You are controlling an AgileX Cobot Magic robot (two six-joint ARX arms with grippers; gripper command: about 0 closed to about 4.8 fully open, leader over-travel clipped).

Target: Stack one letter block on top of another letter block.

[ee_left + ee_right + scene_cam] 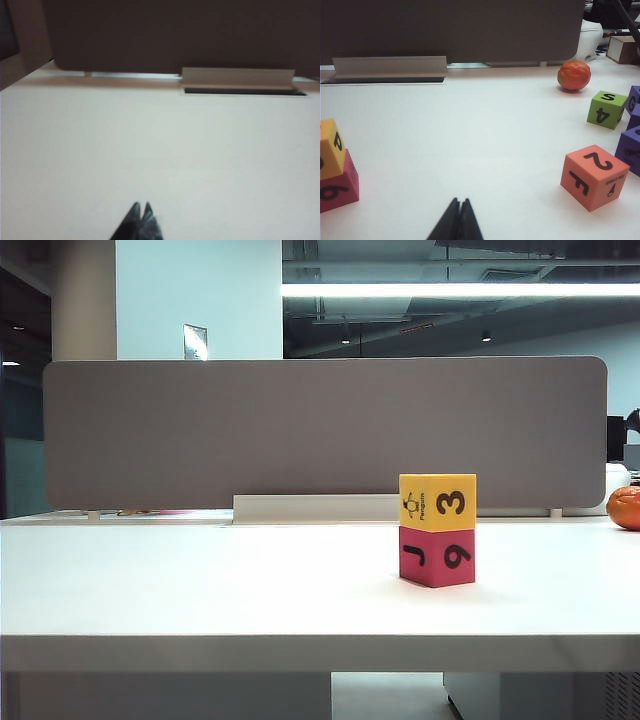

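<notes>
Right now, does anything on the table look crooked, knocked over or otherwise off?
Nothing stands out. The yellow block sits squarely on the pink-red block, edges lined up and upright. The left gripper and right gripper are shut, empty and clear of the stack.

On the white table (200, 580) the yellow block (437, 502) sits on the pink-red block (437, 556), a two-high stack right of centre in the exterior view; the surface left of it lies bare up to the grey partition (320, 430) that walls off the back.

An orange ball (625, 508) sits at the right edge.

The right wrist view shows more obstacles: an orange cube (592, 177), a green cube (606, 109) and purple cubes (632, 145) (partly cut off).

The left gripper (141, 210) and right gripper (458, 207) hover with tips together over bare table.
</notes>
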